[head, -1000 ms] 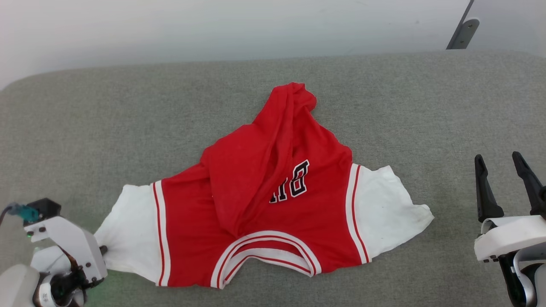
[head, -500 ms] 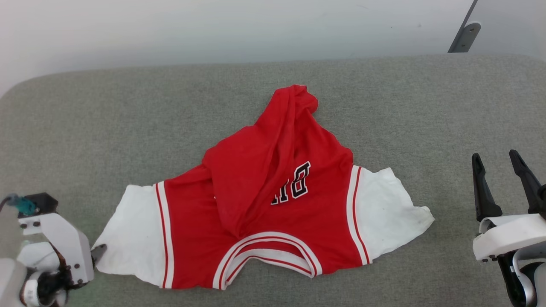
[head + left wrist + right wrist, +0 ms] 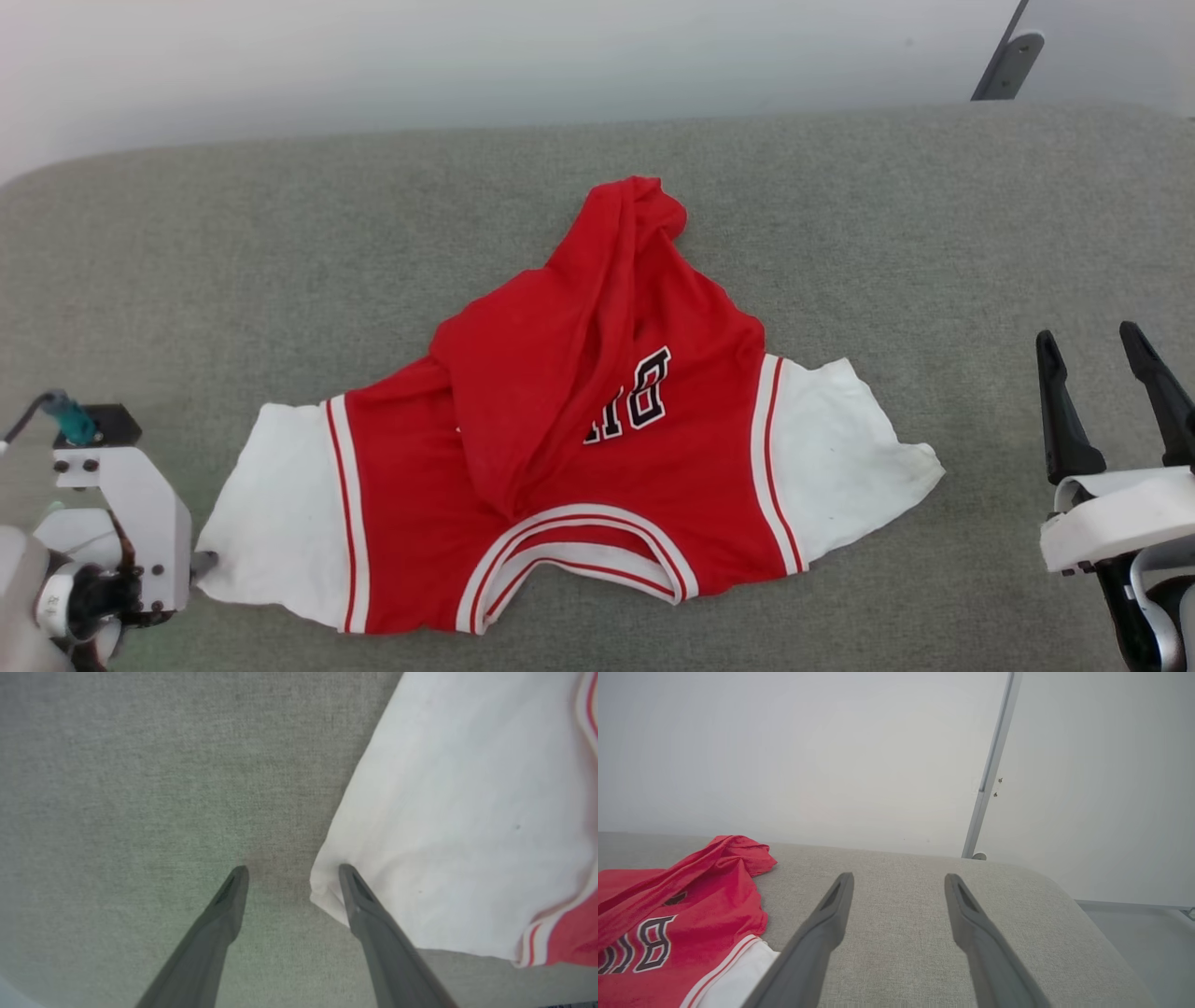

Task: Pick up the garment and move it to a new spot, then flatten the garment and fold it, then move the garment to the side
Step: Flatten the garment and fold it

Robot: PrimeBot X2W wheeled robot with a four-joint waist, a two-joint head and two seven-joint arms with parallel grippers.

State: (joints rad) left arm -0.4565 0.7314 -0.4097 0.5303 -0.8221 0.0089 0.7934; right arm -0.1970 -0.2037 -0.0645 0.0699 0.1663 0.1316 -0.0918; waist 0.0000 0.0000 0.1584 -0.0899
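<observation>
The grey fabric-covered tabletop spreads wide before me. The red jersey lies at its middle, long axis running sleeve to sleeve across my front, collar toward me. Its bunched hem is flopped over the chest lettering. The white left sleeve reaches to my left hand, whose fingers stand apart and hold nothing. One fingertip sits at the sleeve's corner, the other over bare tabletop. My right hand has its fingers apart too, well clear of the right sleeve. So the left hand is nearer. I judge that flattening needs the bunched hem drawn away from me, and it lies farther off, between both hands.
</observation>
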